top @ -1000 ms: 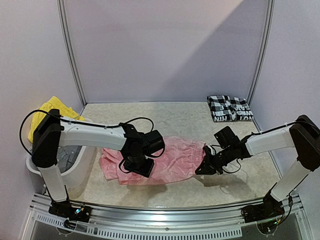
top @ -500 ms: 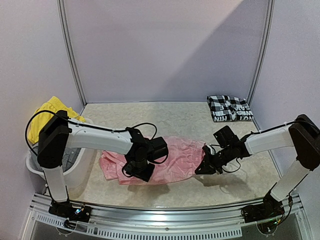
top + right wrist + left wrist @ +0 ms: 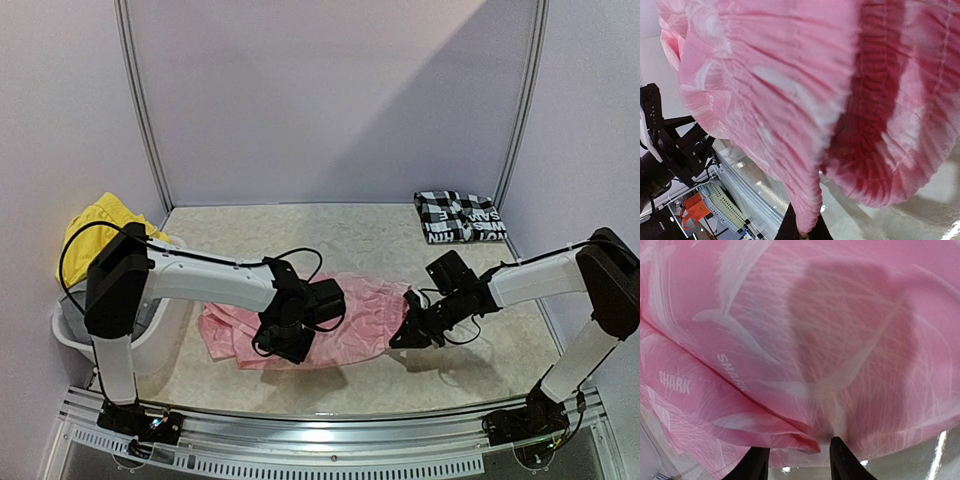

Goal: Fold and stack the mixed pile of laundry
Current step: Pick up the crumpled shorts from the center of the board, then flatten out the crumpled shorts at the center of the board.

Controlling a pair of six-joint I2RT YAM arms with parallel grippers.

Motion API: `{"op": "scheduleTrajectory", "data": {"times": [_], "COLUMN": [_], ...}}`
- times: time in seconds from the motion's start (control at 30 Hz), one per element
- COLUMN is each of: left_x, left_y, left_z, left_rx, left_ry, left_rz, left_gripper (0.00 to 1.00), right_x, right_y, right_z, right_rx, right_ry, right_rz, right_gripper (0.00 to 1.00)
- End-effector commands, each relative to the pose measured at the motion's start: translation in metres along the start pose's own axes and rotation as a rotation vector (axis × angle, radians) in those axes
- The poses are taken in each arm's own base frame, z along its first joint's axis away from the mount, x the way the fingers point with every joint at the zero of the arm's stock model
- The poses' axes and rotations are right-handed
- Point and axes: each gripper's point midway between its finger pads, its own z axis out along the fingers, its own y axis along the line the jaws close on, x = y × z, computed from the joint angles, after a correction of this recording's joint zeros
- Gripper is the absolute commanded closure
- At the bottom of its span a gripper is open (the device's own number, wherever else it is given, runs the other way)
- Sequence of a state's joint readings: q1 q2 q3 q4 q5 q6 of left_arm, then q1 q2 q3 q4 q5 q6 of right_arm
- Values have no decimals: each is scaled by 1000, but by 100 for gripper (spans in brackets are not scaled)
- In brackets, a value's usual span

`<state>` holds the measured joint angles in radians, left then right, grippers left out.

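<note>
in the last second our left tool [image 3: 799, 464] has lowered slightly at the near hem of the pink shark-print garment [image 3: 352, 308], and its fingers have drawn in from wide to roughly half; they are still apart, with the folded hem edge just above the gap, so we judge nothing is pinched there yet

our right tool [image 3: 401, 337] has not shifted: it stays clamped tight on the garment's gathered right edge, holding that edge slightly off the worktop [image 3: 330, 235]

the garment lies spread and wrinkled across the middle of the worktop, between the two arms

the black-and-white checked shirt [image 3: 458, 217] sits folded in the far right corner, and a yellow garment [image 3: 100, 225] hangs over the white basket [image 3: 160, 325] at the left, so we reckon the task is early, with this pink piece second

once the left pinch lands we would hold two edges and could begin the fold; the cloth looks thin, so the closing fingers may catch only one layer
</note>
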<state>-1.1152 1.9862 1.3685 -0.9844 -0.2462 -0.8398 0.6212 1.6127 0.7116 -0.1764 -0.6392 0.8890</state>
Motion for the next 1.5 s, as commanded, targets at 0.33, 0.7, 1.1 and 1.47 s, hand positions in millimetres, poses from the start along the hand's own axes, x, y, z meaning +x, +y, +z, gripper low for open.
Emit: {"op": "scheduleTrajectory", "data": {"times": [0.33, 0.7, 1.1, 1.47], "left_x": [-16, -18, -22, -12], "left_y": [11, 47, 142, 208], "left_z": [-1, -48, -163, -264], "left_rx": [-110, -134, -90, 65], "left_ry": [-66, -136, -347, -594], "left_rz": [7, -84, -306, -384], "left_gripper": [82, 100, 100, 100], "right_x": [3, -2, -27, -17], "right_y": [0, 19, 108, 169], "right_z": [2, -15, -110, -197], "right_rx": [12, 22, -26, -76], "right_ry": [24, 4, -144, -261], "right_rz": [-14, -44, -167, -229], "right_gripper": [99, 100, 100, 100]}}
